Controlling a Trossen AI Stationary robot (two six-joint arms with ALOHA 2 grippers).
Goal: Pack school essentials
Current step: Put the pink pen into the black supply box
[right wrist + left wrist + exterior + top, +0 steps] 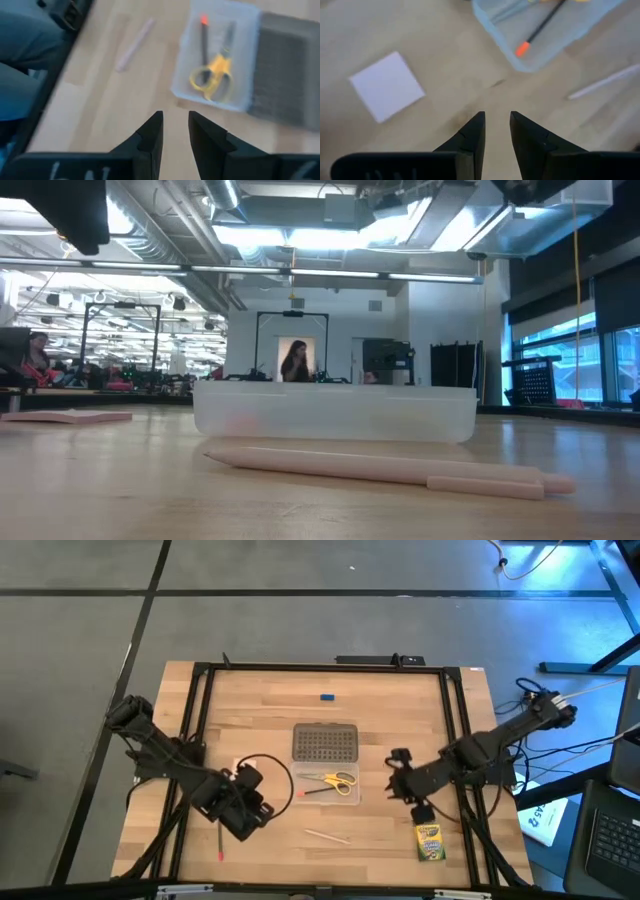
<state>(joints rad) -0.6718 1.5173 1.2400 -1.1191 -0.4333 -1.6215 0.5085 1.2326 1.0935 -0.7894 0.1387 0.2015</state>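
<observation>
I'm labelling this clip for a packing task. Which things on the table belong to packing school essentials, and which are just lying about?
Belong to the job:
yellow-handled scissors and dark pencil, already in the case
pale pencil
red-tipped pencil
crayon box
pink pad
blue block
clear case

Lying about:
grey dotted lid

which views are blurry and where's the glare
Right wrist view: scissors and case are soft, smeared. Left wrist view: pink pad slightly out of focus. Low view: ceiling lights blow out, near pencil soft. High view: even light, blue cast at right.
</observation>
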